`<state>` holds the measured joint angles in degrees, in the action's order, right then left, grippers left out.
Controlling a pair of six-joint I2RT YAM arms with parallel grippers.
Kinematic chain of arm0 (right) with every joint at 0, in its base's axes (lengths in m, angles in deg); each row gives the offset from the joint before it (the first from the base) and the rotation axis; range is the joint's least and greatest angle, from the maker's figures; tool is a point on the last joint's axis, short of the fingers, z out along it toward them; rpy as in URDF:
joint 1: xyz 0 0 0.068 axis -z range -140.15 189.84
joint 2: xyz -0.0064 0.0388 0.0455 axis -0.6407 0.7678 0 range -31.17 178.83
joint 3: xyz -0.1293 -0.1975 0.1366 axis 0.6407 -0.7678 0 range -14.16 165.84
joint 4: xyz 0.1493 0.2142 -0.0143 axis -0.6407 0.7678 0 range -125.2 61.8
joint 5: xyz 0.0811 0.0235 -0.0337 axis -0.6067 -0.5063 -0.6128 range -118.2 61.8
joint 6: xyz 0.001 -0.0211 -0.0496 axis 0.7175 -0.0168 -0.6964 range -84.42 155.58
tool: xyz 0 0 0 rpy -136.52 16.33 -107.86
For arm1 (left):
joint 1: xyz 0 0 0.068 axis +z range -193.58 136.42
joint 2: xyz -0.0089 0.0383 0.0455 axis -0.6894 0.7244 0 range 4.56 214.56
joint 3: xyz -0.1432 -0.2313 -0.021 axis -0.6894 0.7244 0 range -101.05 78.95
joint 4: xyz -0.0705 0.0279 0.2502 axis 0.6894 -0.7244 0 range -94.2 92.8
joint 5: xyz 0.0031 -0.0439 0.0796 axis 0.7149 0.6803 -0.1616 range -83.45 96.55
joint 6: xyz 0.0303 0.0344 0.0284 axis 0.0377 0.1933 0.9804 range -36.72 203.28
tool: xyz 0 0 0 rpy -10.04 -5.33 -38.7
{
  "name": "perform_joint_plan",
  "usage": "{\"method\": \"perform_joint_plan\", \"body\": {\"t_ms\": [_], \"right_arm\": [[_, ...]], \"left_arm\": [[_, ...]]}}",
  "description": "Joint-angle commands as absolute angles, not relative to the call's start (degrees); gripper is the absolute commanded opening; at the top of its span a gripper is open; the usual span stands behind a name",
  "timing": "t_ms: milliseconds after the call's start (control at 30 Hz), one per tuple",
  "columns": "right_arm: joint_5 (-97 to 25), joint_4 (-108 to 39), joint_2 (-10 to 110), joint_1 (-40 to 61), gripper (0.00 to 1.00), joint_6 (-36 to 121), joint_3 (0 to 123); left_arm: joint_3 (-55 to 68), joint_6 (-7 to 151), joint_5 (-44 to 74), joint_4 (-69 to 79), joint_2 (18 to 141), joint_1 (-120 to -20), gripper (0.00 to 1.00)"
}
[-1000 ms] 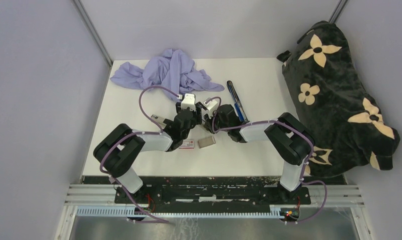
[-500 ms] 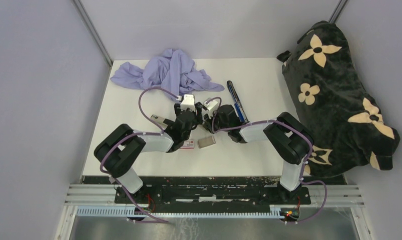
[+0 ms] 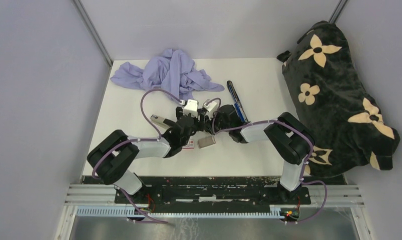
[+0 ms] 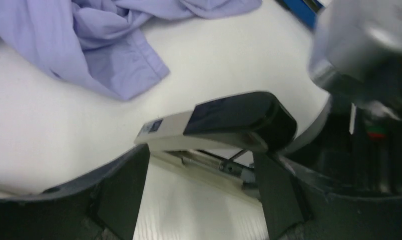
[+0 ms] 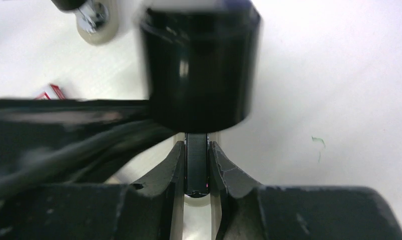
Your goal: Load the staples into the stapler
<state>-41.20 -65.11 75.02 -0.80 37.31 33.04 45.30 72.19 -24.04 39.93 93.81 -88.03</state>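
Left gripper [image 4: 201, 160] gapes wide and grips nothing; the black-and-cream stapler [image 4: 234, 115] lies crosswise at its fingertips. Right gripper [image 5: 196, 150] pinches a thin black bar, probably that stapler's. The grey tray of silvery staples [image 3: 207, 141] sits at 5 o'clock of both.

A: Obstacles, item by item?
B: Purple cloth [image 3: 166, 72], far left corner. Blue-black tool [image 3: 237, 99], far centre. Flowered black bag [image 3: 339, 100], whole right edge. Mid-table: both arms, with the stapler [image 4: 224, 112] just ahead of the left gripper [image 4: 201, 165], whose fingers are spread.
A: Free room?
B: Bare table [image 3: 123, 110] down the left side; open patch between tool and bag; strip along the near edge.
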Motion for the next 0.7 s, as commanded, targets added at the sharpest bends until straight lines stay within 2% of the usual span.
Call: {"method": "perform_joint_plan", "body": {"t_ms": [0, 400, 667], "right_arm": [[-43.16, -62.61, 75.09, 0.85, 0.21, 38.05, 34.89], [-43.65, -60.64, 75.52, 1.74, 0.22, 36.72, 35.68], [-42.59, -59.42, 72.69, 1.73, 0.41, 37.05, 34.57]], "left_arm": [[44.66, 80.13, -14.99, 41.29, 91.22, -92.80, 0.83], [45.03, 80.68, -16.53, 40.05, 89.76, -92.00, 0.83], [47.23, 73.29, -20.42, 34.79, 83.39, -91.47, 0.85]]}}
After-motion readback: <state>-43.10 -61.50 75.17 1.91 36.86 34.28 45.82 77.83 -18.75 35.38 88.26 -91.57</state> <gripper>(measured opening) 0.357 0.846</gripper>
